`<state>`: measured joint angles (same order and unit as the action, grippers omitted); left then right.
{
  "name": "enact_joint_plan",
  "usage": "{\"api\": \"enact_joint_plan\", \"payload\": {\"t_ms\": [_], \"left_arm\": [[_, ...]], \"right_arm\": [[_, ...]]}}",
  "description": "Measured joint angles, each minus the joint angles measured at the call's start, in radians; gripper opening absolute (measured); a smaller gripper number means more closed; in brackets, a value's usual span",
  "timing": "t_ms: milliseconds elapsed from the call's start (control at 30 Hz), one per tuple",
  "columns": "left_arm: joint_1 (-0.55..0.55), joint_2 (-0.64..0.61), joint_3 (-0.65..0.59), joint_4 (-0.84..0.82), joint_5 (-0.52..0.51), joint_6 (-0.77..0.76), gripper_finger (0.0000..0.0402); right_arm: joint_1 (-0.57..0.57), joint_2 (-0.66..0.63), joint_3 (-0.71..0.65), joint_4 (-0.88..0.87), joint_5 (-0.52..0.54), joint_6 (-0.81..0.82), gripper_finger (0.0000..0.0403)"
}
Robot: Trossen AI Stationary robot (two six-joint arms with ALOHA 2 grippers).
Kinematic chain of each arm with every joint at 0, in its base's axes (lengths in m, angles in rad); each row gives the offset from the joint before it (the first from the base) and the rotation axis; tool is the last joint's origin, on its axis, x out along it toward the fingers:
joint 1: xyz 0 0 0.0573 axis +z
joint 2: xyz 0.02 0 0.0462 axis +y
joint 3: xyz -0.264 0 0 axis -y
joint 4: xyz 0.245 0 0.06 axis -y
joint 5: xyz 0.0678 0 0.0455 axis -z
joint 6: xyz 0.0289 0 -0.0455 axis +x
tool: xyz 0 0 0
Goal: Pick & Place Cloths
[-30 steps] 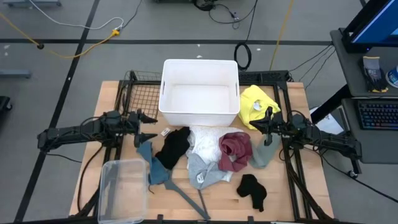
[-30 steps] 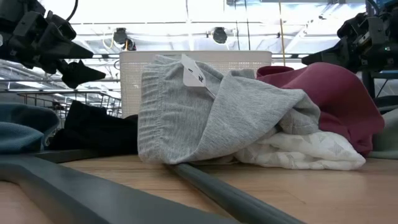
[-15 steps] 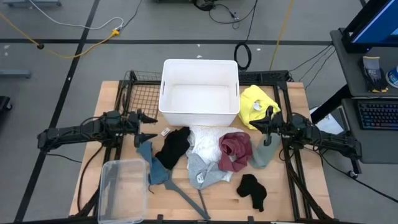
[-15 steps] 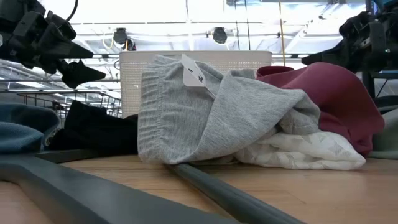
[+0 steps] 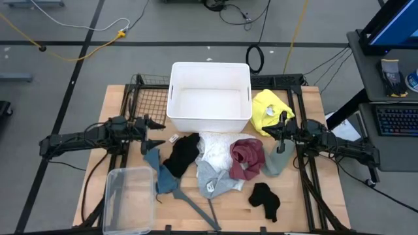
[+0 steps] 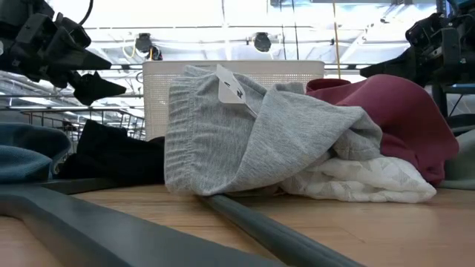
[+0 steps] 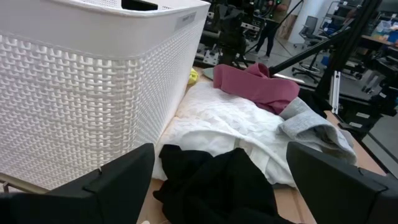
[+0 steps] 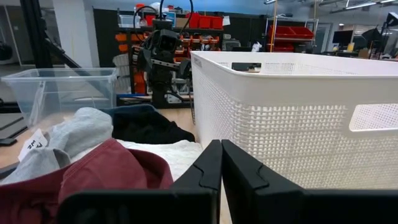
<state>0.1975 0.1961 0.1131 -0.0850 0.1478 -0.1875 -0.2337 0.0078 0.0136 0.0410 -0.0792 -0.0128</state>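
High view: the cloths [image 5: 219, 160] lie heaped on the table [image 5: 307, 209] between both arms. Left fingers [image 5: 155, 133] gape wide, empty, beside the black cloth [image 5: 181, 155]. Right fingers [image 5: 282, 124] are pressed together, empty, between the yellow cloth [image 5: 269, 109] and the maroon cloth [image 5: 247, 156].

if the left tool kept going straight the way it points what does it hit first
Probably the black cloth lying just ahead between the open left tool's fingers, with the lacy white cloth behind it. The tool's height above the cloth is unclear, so it might pass just over it.
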Motion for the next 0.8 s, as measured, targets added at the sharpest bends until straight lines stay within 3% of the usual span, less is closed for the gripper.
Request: {"api": "enact_joint_plan", "payload": {"t_ms": [200,567,800], "left_arm": [[0.0,0.0,0.0,0.0,0.0,0.0,0.0365],[0.0,0.0,0.0,0.0,0.0,0.0,0.0365],[0.0,0.0,0.0,0.0,0.0,0.0,0.0365]], "right_arm": [[0.0,0.0,0.0,0.0,0.0,0.026,0.0004],[0.0,0.0,0.0,0.107,-0.004,0.415,0.0004],[0.0,0.0,0.0,0.11,-0.003,0.442,0.0004]]}}
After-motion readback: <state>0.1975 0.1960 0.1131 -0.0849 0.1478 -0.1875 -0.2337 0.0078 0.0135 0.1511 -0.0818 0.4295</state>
